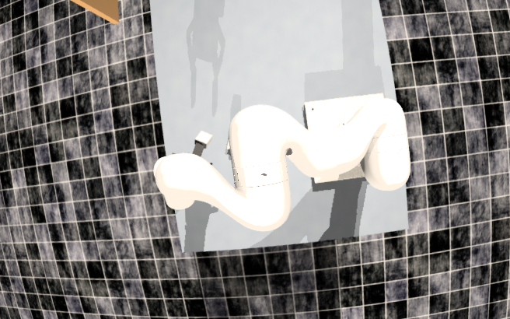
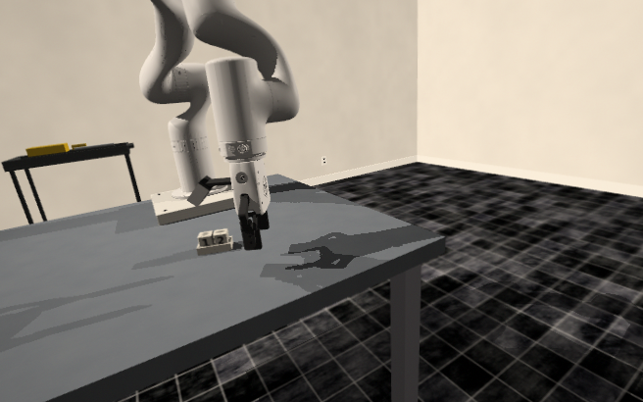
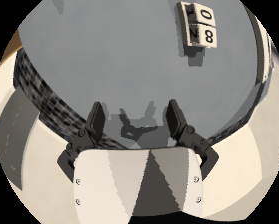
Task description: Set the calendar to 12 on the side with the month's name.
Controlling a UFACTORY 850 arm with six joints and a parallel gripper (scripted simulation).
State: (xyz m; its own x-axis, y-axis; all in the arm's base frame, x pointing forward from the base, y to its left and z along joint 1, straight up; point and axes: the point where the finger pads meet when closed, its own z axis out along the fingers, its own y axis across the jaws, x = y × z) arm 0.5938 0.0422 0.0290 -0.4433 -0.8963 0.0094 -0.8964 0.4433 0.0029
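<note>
The small tray (image 2: 215, 250) stands flat on the table left of my gripper in the exterior view; a month's name cannot be read. Two white cubes sit side by side in it. The left cube (image 2: 205, 241) (image 3: 206, 13) shows an upright 1 on its front and a 0 on top. The right cube (image 2: 220, 239) (image 3: 208, 36) shows an upright 2 on its front and an 8 on top. They look level; the tray floor is hidden. My gripper (image 2: 257, 236) (image 3: 134, 108) is open and empty, above the table and apart from tray and cubes. In the top view the arm hides most of this.
The arm's base plate (image 1: 328, 109) (image 2: 189, 212) stands behind the tray. The arm (image 1: 263, 138) (image 2: 236, 104) reaches over the table. The table's front edge (image 2: 273, 319) is on the gripper's near side. A dark side table (image 2: 94, 150) with yellow things stands farther back.
</note>
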